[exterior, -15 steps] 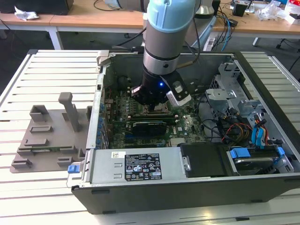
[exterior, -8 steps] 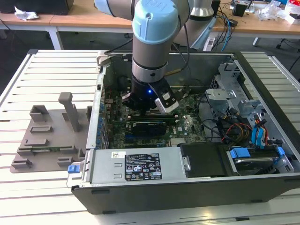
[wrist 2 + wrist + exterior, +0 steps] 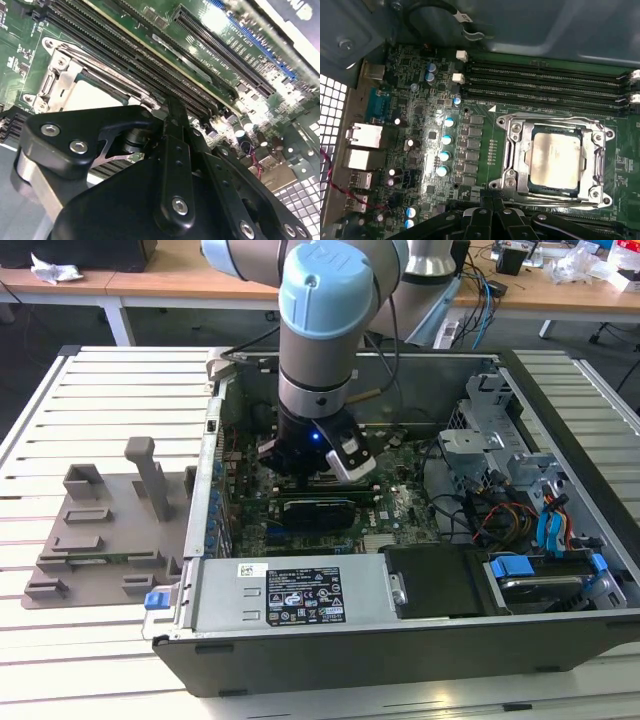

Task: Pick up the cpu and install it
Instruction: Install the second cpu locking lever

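Nearest in the first wrist view: gripper, its black fingers drawn together, nothing between them, poised just beside the socket frame. Beyond, inside that frame: the cpu, flat and square, silver top up, already seated where installation needs it. Past the frame, memory slots running parallel. Farther still, the grey case wall. Hence an empty hold: chip apparently delivered.
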